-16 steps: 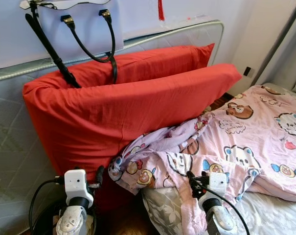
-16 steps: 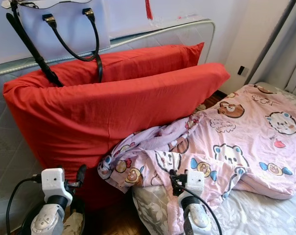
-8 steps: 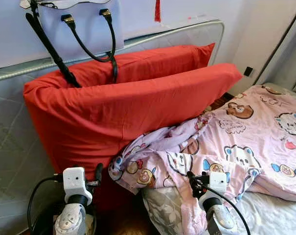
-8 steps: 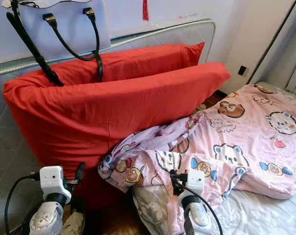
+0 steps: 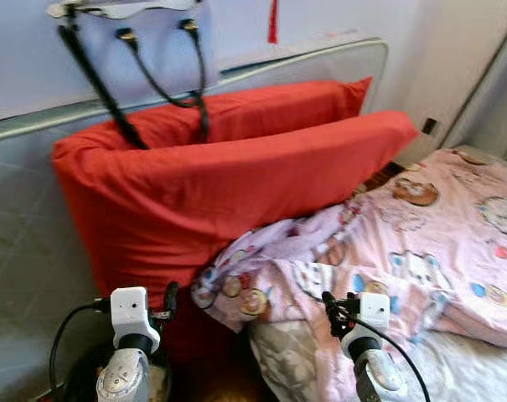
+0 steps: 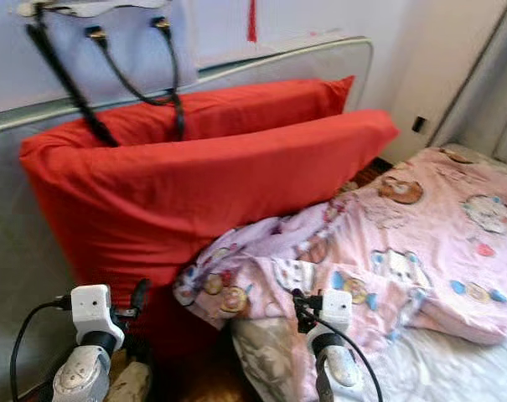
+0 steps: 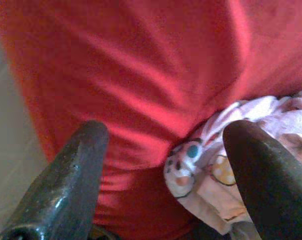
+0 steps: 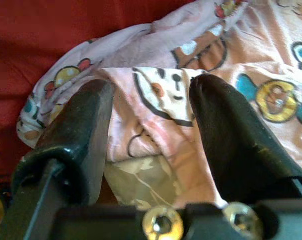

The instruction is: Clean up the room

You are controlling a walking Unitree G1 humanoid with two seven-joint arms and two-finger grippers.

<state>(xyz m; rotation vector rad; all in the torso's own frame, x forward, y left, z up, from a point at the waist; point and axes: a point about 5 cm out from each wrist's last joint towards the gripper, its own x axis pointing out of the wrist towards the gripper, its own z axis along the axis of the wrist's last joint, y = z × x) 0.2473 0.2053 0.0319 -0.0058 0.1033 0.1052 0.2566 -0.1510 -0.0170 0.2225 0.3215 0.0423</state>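
Bedroom corner, bed against a pale wall: your stock for tidying, listed outward from the bedding.

1. Rumpled pink cartoon-print cotton duvet point(image 5: 404, 251) – the item most plainly needing attention. You find it bunched across the mattress, its near edge heaped against the foot of the large red pillow; it likely sits this way because it was thrown aside, not folded.

2. Large red fabric pillow point(image 5: 228, 188) – your landmark. It stands on its long edge, leaning back, apparently propped to keep it off the sleeping surface. It is folded over point(image 5: 270, 105), its back half standing just behind the front half.

3. Grey quilted mattress with a pale edging, stood against the wall – behind the pillow.

4. Lavender handbag with black straps point(image 5: 140, 38) – above the pillow, straps draping down onto it.

5. Your left gripper point(image 7: 163, 170) – low before the landmark pillow, fingers spread wide, holding nothing.

6. Your right gripper point(image 8: 151, 130) – beside the pillow's foot, over the duvet's bunched edge, fingers parted and empty; probably poised to take that fold.
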